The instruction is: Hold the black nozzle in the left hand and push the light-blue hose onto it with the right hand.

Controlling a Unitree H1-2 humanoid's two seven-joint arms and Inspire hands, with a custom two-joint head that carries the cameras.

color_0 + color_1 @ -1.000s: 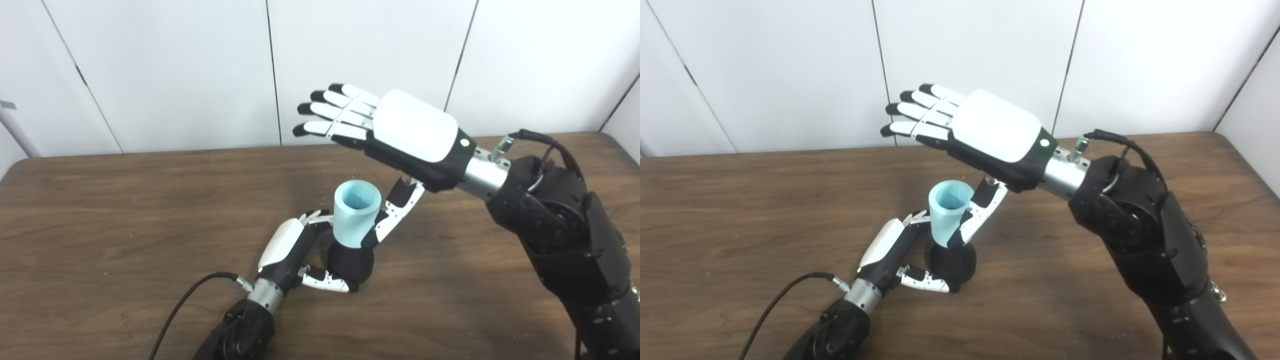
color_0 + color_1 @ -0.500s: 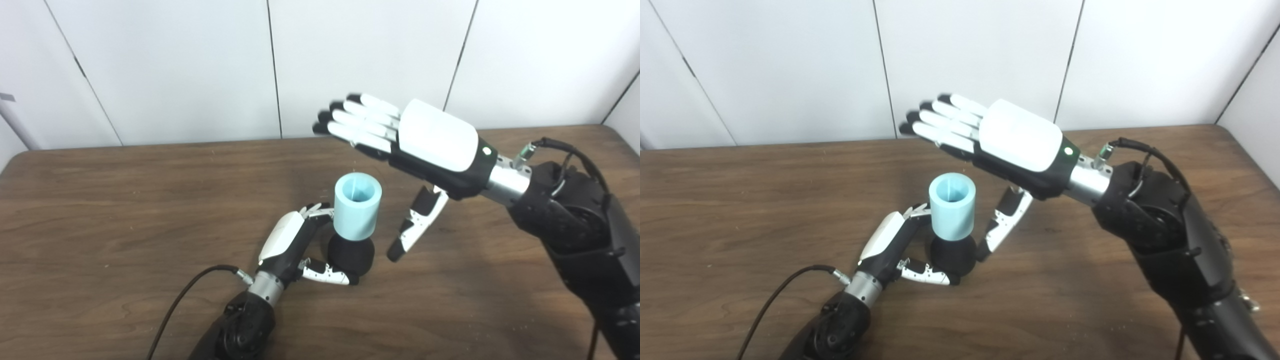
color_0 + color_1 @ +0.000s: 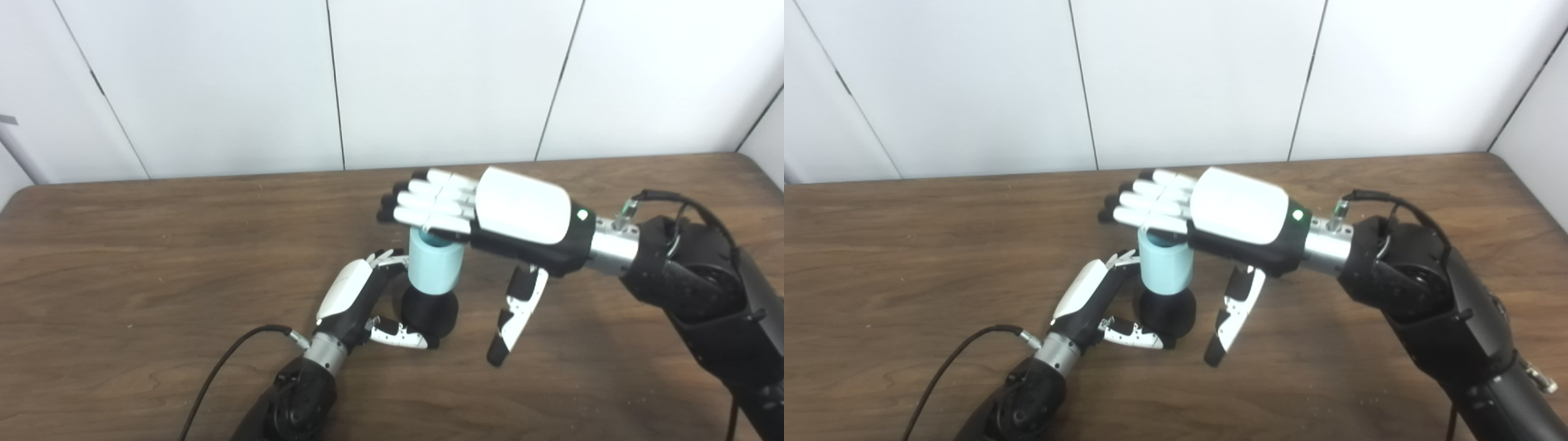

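We steady the rounded black plastic nozzle [image 3: 430, 309] on the brown wooden tabletop [image 3: 122, 275], our left hand [image 3: 355, 297] wrapped around it from nine o'clock. The short light-blue rubber hose [image 3: 433, 269] stands upright on it. Our right hand [image 3: 484, 211], fingers flat and together, presses its top rim; it looks light, stiff-walled, best pushed squarely.

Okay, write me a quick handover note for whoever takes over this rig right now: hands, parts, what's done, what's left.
Left hand: shut on the black nozzle, which stands on the wooden table.
Right hand: open, palm down, fingers laid flat over the top of the light-blue hose; thumb hangs free to the side, gripping nothing.
Parts: the hose stands upright on the nozzle, at mid-table.
Done: nozzle held, hose started onto it.
Left: press the hose down with the flat hand. How far it is seated cannot be seen from here, so check before letting go.
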